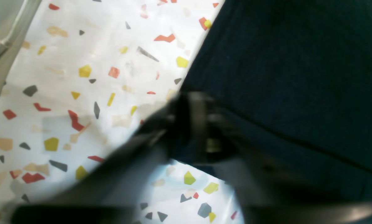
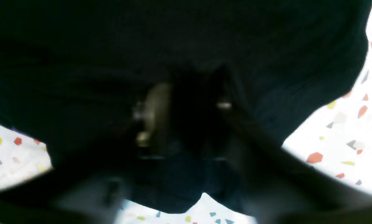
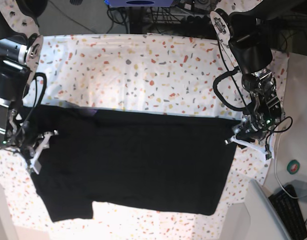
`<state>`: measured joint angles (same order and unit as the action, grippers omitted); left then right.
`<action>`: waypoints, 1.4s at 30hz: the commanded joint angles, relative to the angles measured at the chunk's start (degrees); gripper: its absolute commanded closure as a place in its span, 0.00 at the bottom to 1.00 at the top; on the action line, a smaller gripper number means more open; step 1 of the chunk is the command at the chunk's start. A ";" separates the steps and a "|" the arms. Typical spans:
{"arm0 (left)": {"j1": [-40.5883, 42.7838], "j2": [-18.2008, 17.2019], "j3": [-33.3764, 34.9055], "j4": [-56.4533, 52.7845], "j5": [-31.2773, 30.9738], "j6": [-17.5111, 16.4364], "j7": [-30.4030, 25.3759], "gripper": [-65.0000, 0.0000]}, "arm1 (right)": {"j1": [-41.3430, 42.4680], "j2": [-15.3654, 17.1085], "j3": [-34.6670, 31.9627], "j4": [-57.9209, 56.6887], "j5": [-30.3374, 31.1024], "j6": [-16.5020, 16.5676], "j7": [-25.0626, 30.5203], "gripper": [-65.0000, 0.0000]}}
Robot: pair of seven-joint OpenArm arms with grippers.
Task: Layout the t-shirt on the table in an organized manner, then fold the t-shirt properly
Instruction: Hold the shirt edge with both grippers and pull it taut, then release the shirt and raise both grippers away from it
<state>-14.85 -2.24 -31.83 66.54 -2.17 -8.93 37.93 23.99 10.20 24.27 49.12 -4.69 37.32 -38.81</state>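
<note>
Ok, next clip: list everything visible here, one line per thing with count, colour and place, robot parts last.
t-shirt: one, black, spread flat across the near half of the table.
table: one, white cover with red, orange, yellow and grey flecks, under the shirt.
keyboard: one, black, lower right corner off the table.
cables: several, dark, on the floor beyond the far edge.
left pincer: one, black with white fingers, at the shirt's right edge in the base view; jaw state unclear.
right pincer: one, black with white fingers, at the shirt's left edge; jaw state unclear.
</note>
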 commanded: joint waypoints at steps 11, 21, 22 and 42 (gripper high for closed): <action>6.81 -4.31 -10.93 11.13 -20.55 -2.81 -1.32 0.35 | -13.83 -7.08 14.72 34.96 8.78 0.17 -6.95 0.46; 31.95 -6.33 -9.00 20.27 -24.95 -12.83 -6.33 0.75 | -19.81 -14.55 19.82 33.47 14.14 -5.19 -1.50 0.46; 33.18 -6.42 -8.91 20.09 -24.95 -12.92 -7.91 0.83 | -19.81 -14.46 19.82 32.59 14.14 -5.19 -1.06 0.46; 34.41 -6.07 -8.82 19.65 -24.95 -13.01 -10.02 1.00 | -18.85 -10.86 20.34 23.54 13.88 -7.65 2.46 0.46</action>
<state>19.66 -7.64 -40.40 85.17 -26.46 -21.50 29.12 4.08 -1.13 44.64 71.85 8.14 29.04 -37.54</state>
